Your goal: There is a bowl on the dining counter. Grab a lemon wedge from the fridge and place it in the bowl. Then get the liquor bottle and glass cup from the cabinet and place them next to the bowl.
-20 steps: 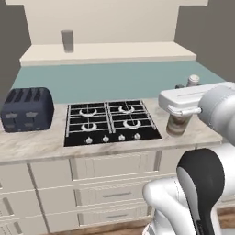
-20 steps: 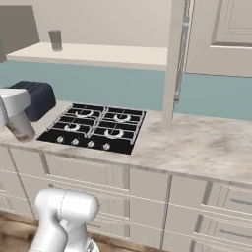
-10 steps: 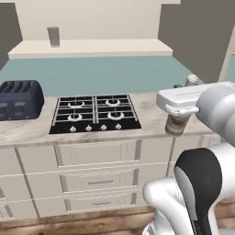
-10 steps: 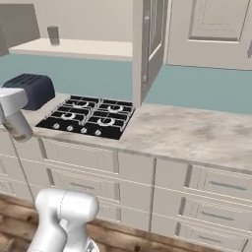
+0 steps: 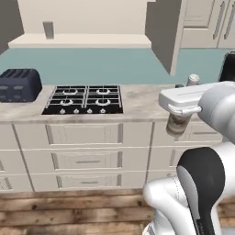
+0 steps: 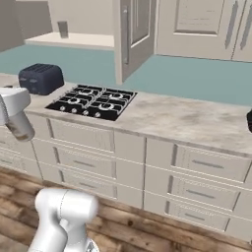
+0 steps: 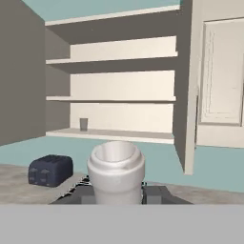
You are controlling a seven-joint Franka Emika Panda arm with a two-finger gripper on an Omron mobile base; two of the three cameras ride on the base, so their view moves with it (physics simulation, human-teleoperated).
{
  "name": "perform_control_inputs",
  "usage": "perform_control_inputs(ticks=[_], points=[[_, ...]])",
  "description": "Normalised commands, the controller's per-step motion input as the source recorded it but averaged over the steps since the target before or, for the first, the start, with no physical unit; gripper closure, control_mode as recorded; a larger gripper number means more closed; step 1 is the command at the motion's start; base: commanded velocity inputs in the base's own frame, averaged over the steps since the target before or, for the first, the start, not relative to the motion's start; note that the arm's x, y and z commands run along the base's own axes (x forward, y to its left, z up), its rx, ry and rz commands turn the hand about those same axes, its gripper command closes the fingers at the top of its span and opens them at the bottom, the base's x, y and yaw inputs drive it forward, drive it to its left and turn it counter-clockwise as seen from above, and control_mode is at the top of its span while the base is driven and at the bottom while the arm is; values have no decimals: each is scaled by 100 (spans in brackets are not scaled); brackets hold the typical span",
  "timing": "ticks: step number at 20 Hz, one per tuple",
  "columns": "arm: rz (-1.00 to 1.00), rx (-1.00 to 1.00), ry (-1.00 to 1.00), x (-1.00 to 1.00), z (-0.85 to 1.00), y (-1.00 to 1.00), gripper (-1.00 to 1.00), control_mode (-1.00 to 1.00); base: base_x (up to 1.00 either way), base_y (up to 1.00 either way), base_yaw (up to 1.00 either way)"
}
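Observation:
My gripper (image 5: pixel 180 114) is shut on the liquor bottle (image 5: pixel 178 125), held upright in front of the stove counter. Its brownish body hangs below the hand and its pale cap (image 5: pixel 193 80) sticks out above. The right base view has the gripper (image 6: pixel 17 123) and the liquor bottle (image 6: pixel 19 130) at the far left. Seen from the hand, the bottle's pale cap (image 7: pixel 116 169) rises between my fingertips (image 7: pixel 155 193). The glass cup (image 5: pixel 48 30) (image 6: pixel 62 28) (image 7: pixel 84 124) stands on the lowest shelf of the cabinet (image 7: pixel 119 136), whose door (image 5: pixel 165 32) (image 6: pixel 130 34) hangs open.
A black gas hob (image 5: pixel 85 98) (image 6: pixel 93 102) is set in the beige counter (image 5: pixel 137 103). A dark toaster (image 5: pixel 18 85) (image 6: pixel 42 78) (image 7: pixel 50 170) sits left of it. Cream drawer fronts (image 5: pixel 85 135) face a wooden floor (image 5: pixel 69 211). A black object (image 5: pixel 228 66) sits at the counter's right end.
The whole scene has shifted left and away: the base has backed off from the counter and floor now shows. The bottle stays in my grip.

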Motion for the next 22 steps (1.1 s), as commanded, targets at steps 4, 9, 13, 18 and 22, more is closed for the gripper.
perform_control_inputs(ticks=[4, 9, 13, 18, 22], points=[[0, 0, 0, 0, 0, 0, 100, 100, -40, -35, 34], [0, 0, 0, 0, 0, 0, 100, 100, -16, -26, 35], [0, 0, 0, 0, 0, 0, 100, 100, 0, -37, 34], [0, 0, 0, 0, 0, 0, 100, 100, -31, -55, 35], [0, 0, 0, 0, 0, 0, 100, 100, -27, -60, 31]])
